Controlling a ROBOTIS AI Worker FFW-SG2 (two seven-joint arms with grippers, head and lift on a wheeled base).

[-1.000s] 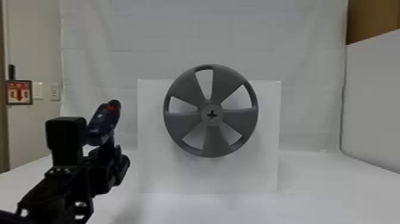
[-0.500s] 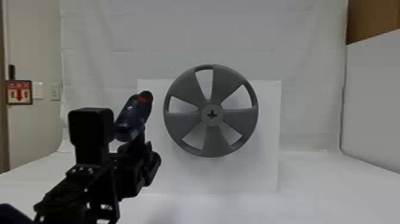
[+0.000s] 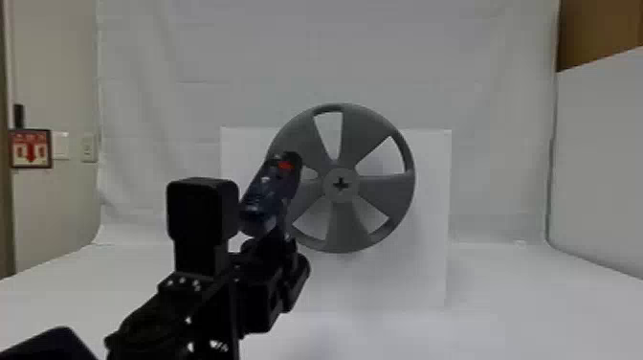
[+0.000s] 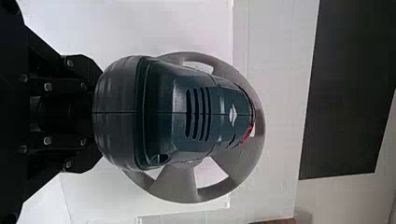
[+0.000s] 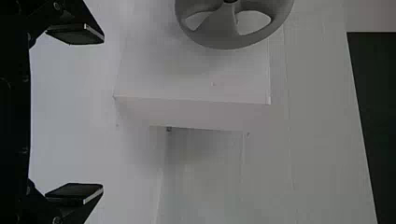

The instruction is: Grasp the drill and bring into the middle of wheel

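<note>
The left gripper [image 3: 280, 246] has its jaws closed on the drill [image 3: 270, 194], holding it up over the white counter [image 3: 521, 306], nearer than the 5-spoke wheel [image 3: 385, 191] and left of its middle. The wheel is upright against the near face of a white box [image 3: 430, 277]; the right gripper [image 5: 102, 114] has its 2 jaws wide apart, empty.
</note>
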